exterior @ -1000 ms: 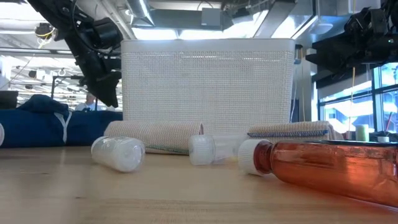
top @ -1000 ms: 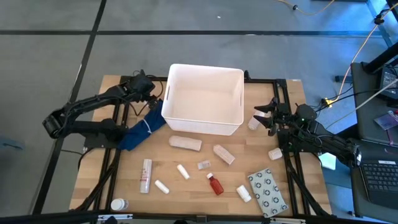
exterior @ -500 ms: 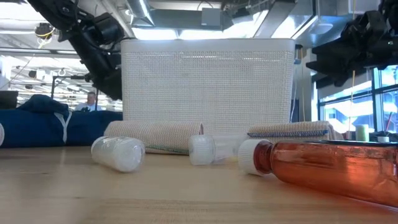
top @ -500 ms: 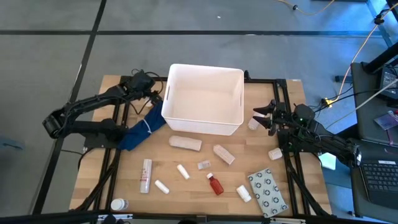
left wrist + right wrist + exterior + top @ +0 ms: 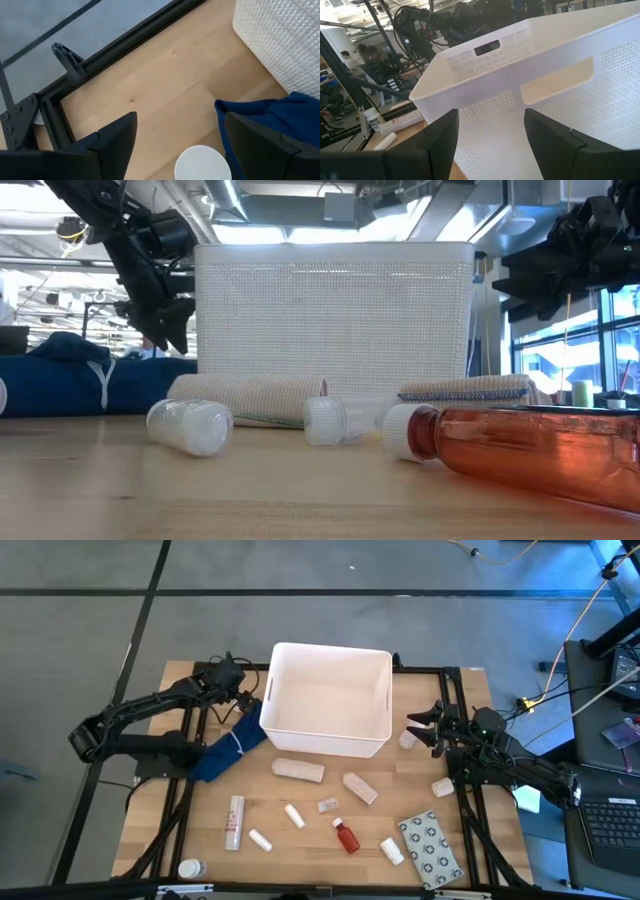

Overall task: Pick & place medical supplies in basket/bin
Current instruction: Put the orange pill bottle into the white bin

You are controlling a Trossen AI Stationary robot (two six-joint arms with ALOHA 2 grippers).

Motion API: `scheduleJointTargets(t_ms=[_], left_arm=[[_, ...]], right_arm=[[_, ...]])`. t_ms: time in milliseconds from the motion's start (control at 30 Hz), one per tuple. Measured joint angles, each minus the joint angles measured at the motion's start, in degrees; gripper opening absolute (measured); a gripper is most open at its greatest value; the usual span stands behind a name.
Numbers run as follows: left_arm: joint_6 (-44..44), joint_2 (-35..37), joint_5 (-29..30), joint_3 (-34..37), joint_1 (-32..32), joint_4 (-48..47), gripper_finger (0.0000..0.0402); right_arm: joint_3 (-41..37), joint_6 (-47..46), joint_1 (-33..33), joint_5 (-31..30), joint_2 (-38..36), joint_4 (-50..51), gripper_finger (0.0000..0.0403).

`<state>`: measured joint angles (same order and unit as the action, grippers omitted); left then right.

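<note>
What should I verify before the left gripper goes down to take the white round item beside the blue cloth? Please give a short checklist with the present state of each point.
1. Left gripper open: ok, the fingers stand wide apart.
2. White round item between the fingers: ok, it shows in the gap, below them.
3. Blue cloth clear of the grasp: not ok, it lies right beside the item.
4. Basket free to receive: ok, nothing shows inside.
5. Right gripper out of the way: ok, it waits at the basket's right side.
</note>
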<state>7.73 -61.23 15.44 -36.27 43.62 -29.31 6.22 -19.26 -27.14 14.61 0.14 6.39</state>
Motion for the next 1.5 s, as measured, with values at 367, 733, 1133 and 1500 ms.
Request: scheduleJointTargets(t_ms=[367, 733, 1133, 1500], left_arm=[[7.6, 0.0, -0.3, 0.0, 0.0, -0.2, 0.0294], [14.1, 0.0, -5.7, 0.0, -1.0, -5.1, 0.0294], [18.7, 0.0, 0.0, 0.0, -2.0, -10.9, 0.0294], [19.6, -0.1, -1.8, 1.9, -2.0, -8.5, 0.0294]], right_arm=[[0.0, -0.1, 0.0, 0.0, 0.0, 4.0, 0.0227], [0.0, 0.2, 0.0, 0.0, 0.0, 8.4, 0.0227], [0.0, 0.0, 0.0, 0.0, 0.0, 8.4, 0.0227], [0.0, 0.0, 0.0, 0.0, 0.0, 8.3, 0.0227]])
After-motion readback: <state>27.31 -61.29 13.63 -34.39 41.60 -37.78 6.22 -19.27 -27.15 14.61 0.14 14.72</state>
